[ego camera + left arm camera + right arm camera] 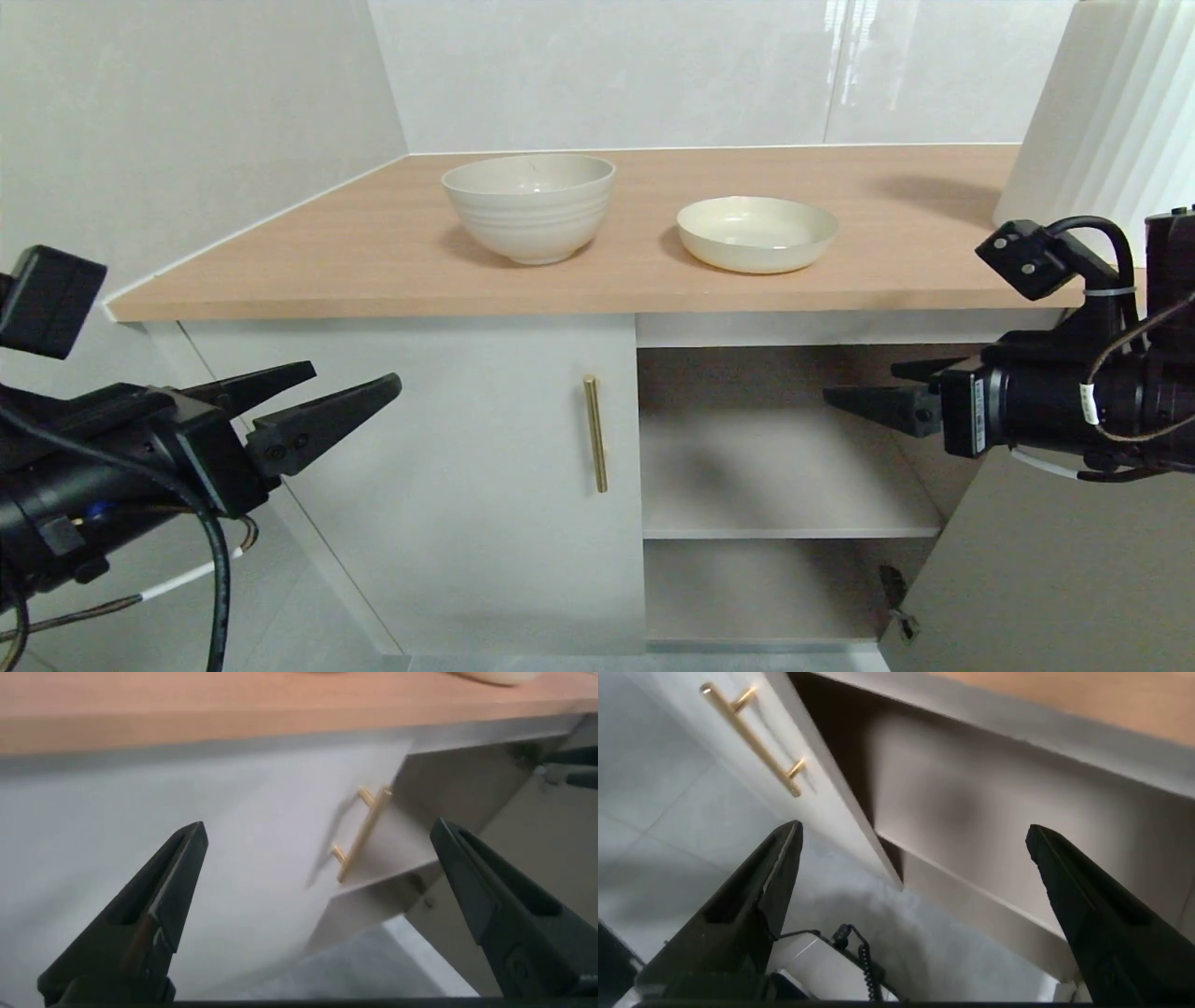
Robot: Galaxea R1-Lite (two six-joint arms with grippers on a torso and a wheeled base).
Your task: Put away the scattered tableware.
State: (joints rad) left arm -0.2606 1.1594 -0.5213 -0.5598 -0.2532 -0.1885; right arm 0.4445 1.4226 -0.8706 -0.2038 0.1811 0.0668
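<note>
Above both pincers, on the worktop (373,266), sit the two pieces to stow. Deep bowl (528,205) is up and to the right of the left pincer (355,375). Shallow dish (756,233) is up and to the left of the right pincer (859,383). Neither is touched.

Left pincer: wide, empty, level with the shut cupboard door (420,467). Right pincer: wide in its wrist view (913,831), empty, just in front of the open compartment, shelf (784,485) below and ahead of it.

Step, as I read it: pre-grasp, nothing stowed yet, storage already open. Next move calls for raising one arm above worktop level and closing on a rim. The dish is nearer the right pincer and sits almost over the open side, so it's probably first.

Materials:
- bowl: glazed ceramic, off-white, ribbed bands outside, rounded and tall. Smooth glaze, likely slippery, so pinch the rim.
- dish: cream, glossy, low sloped wall.
- worktop: wood-grain laminate, matte.
- door: flat white panel with a slim brass bar handle (595,432).
- shelf: plain pale board.
</note>
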